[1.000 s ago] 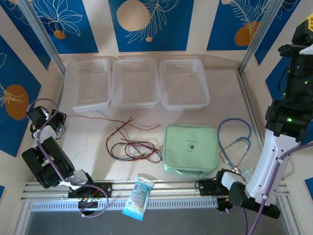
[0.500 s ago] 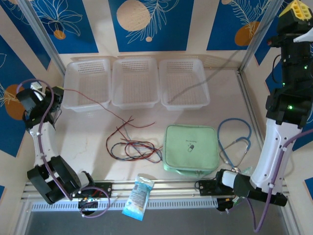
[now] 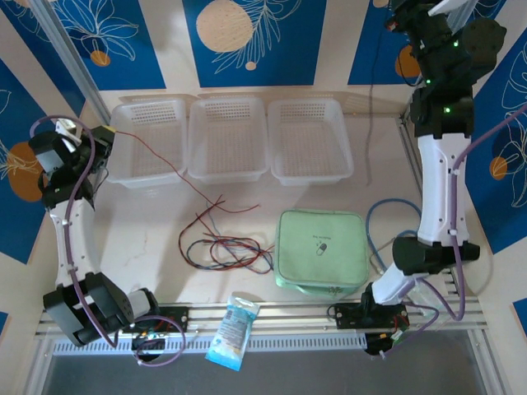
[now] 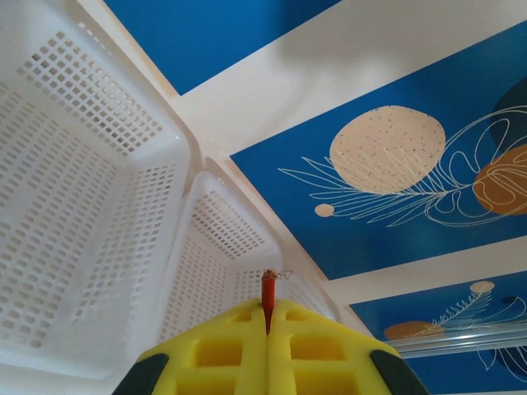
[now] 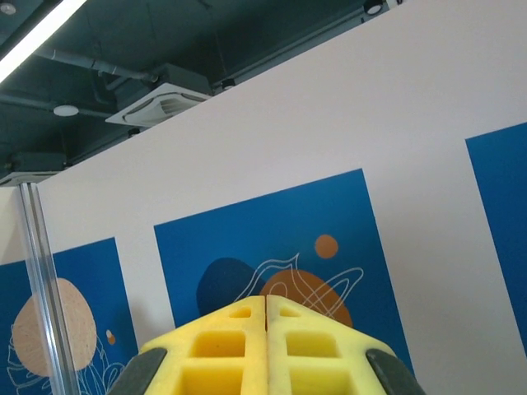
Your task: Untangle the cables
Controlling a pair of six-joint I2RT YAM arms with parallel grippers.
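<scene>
Green pouch [image 3: 321, 249] just beside tangled cables [image 3: 230, 244]; white baskets [image 3: 228, 101] behind

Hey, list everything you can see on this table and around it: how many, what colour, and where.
baskets: three, white, in a row at the back of the table
loose cables: several, red, black and blue-grey, tangled at the table's centre
red cable: one, red, stretched from the tangle up to the left end effector
pouch: one, pale green, right of the tangle
stethoscope: one, with blue tubing, looped right of the pouch
packet: one, blue and white, at the table's near edge
left end effector: one, yellow pads, shut on the red cable, beside the left basket
right end effector: one, yellow pads, shut, high up at the right rear
</scene>
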